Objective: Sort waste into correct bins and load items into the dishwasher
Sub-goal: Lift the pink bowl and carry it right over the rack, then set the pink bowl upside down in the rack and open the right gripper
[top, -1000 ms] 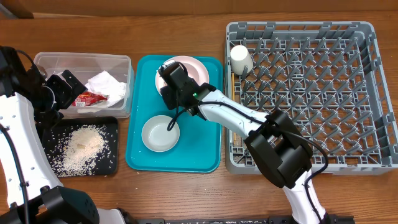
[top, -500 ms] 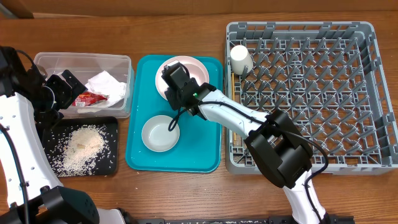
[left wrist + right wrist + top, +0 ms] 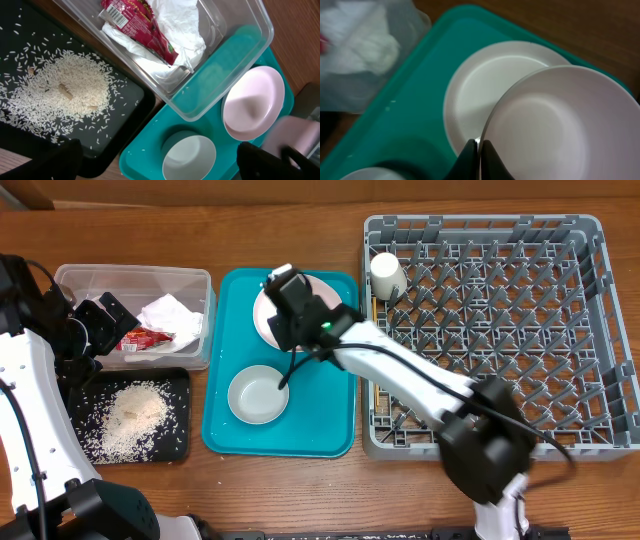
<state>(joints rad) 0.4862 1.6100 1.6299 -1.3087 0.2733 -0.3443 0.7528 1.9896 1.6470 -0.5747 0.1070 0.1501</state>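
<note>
My right gripper (image 3: pixel 479 146) is shut on the rim of a pale pink bowl (image 3: pixel 560 130) and holds it tilted just above the pale pink plate (image 3: pixel 480 90) on the teal tray. In the overhead view this gripper (image 3: pixel 290 312) is over the plate (image 3: pixel 263 320). A grey-green bowl (image 3: pixel 258 394) sits on the tray's front half. My left gripper (image 3: pixel 160 157) is wide open and empty, hovering by the clear tub (image 3: pixel 70 278), which holds the napkin (image 3: pixel 170 315) and the red wrapper (image 3: pixel 145 337). Rice (image 3: pixel 132 412) lies on the black tray (image 3: pixel 178 380).
The grey rack (image 3: pixel 480 228) at the right holds a white cup (image 3: pixel 387 276) in its back left corner. Chopsticks (image 3: pixel 373 330) lie along its left edge. The teal tray (image 3: pixel 330 430) lies between the tub and the rack.
My right gripper has shifted slightly back and right with the bowl, raising it off the plate. The right arm's elbow has swung to the right. The left arm has not moved.
</note>
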